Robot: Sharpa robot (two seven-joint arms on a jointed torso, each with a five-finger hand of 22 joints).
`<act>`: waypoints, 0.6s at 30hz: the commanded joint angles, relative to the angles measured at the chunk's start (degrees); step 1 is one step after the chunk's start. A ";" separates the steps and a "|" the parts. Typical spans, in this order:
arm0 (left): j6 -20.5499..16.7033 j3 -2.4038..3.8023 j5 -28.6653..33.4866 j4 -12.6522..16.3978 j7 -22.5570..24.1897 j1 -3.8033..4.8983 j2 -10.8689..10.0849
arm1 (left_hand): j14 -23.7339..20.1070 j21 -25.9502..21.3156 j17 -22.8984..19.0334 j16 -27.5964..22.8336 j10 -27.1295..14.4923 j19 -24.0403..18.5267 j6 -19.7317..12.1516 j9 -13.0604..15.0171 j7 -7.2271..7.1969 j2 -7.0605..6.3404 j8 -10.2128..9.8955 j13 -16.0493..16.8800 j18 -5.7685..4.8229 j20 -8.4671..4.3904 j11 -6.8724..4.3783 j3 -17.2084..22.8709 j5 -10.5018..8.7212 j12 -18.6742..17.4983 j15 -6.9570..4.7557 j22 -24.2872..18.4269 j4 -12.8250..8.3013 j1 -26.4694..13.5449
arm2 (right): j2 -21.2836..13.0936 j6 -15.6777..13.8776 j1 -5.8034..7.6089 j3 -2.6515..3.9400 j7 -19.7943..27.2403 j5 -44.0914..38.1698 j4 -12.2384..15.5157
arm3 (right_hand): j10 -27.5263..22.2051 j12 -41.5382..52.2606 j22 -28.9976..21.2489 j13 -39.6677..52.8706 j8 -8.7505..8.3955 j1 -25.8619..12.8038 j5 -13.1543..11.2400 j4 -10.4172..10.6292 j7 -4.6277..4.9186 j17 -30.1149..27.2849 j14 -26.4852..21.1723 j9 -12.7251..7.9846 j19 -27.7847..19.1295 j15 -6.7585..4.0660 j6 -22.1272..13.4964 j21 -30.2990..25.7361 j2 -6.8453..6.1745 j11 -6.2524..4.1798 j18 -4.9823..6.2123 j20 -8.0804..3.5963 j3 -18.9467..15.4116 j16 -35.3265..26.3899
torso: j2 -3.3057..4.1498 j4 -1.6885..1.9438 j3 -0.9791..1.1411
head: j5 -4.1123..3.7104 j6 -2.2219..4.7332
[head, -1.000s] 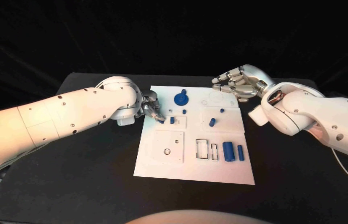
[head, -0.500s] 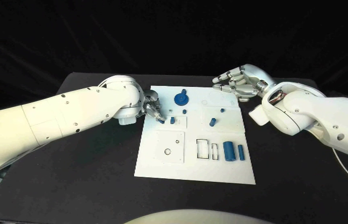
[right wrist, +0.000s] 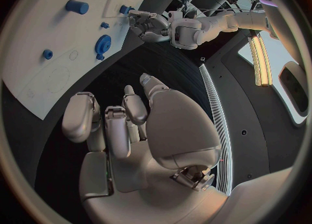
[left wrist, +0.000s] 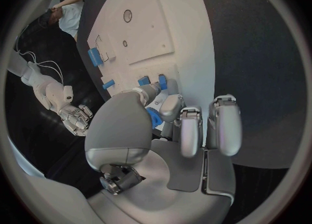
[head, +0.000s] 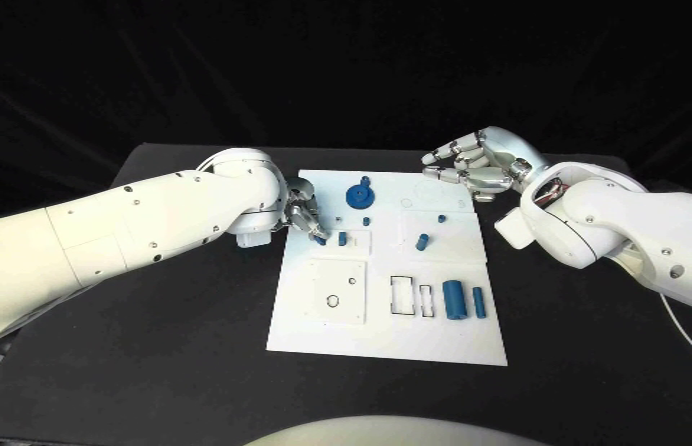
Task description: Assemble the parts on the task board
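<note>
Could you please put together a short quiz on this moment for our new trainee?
1. True or false: the right hand holds a blue part.
2. The left hand is: A at the left edge of the task board; B off the table; C on the long cylinders.
3. Fill in: the round blue disc lies near the board's ___ edge.

Key: 1 false, its fingers are closed with nothing in them. 2 A; it pinches a small blue part. 3 far.
</note>
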 commanded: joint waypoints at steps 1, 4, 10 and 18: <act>0.99 -0.35 0.11 -0.18 -1.03 -0.43 0.21 | 6.02 0.45 15.07 0.14 0.70 2.59 1.87 0.21 -1.23 0.09 0.44 0.38 -1.23 -0.47 -0.06 -0.19 0.49 0.59 -0.39 9.04 0.37 -1.05 | 0.00 0.07 -0.03 0.00 0.52 -0.18 0.08 | -0.24 -0.22 -0.03 -0.04 0.02 -0.05 0.39 0.28 0.20 9.82 4.60 0.09 -0.18 0.27 -0.19 -0.22 0.51 0.08 0.86 -0.04 -0.13 -0.34 | -0.01 0.01 -0.03 | 0.00 -0.07; 0.54 -0.34 0.11 -0.22 -0.88 -0.43 0.28 | 6.02 0.72 15.07 0.14 1.29 2.75 2.33 0.40 -1.41 0.10 0.66 1.38 -1.30 -0.57 -0.21 -0.46 0.64 1.33 -0.50 9.31 0.55 -1.81 | 0.00 0.07 -0.03 0.00 0.54 -0.18 0.07 | -0.24 -0.22 -0.03 -0.04 0.02 -0.05 0.39 0.28 0.20 9.82 4.60 0.09 -0.18 0.27 -0.19 -0.22 0.51 0.08 0.86 -0.04 -0.13 -0.34 | 0.00 0.02 -0.02 | -0.03 -0.12; 0.04 -0.34 0.11 -0.15 -0.43 -0.43 0.29 | 6.02 0.95 15.07 0.14 1.76 2.88 2.71 0.60 -1.58 -0.04 0.83 2.11 -1.37 -0.67 -0.35 -0.85 0.66 1.88 -0.60 9.54 0.67 -2.59 | 0.02 0.15 -0.03 0.00 0.53 -0.18 0.03 | -0.24 -0.22 -0.03 -0.04 0.02 -0.05 0.39 0.28 0.20 9.82 4.60 0.09 -0.18 0.27 -0.19 -0.22 0.51 0.08 0.86 -0.04 -0.13 -0.34 | 0.03 0.00 -0.01 | 0.00 -0.29; -0.10 -0.33 0.10 -0.13 -0.24 -0.43 0.26 | 6.02 1.26 15.07 0.14 2.17 3.06 3.15 0.85 -1.77 -0.24 0.97 2.65 -1.46 -0.80 -0.50 -1.51 0.64 2.29 -0.73 9.85 0.93 -3.68 | 0.06 0.24 -0.03 0.00 0.52 -0.18 -0.03 | -0.24 -0.22 -0.03 -0.04 0.02 -0.05 0.39 0.28 0.20 9.82 4.60 0.09 -0.18 0.27 -0.19 -0.22 0.51 0.08 0.86 -0.04 -0.13 -0.34 | 0.00 0.04 0.03 | -0.05 -0.41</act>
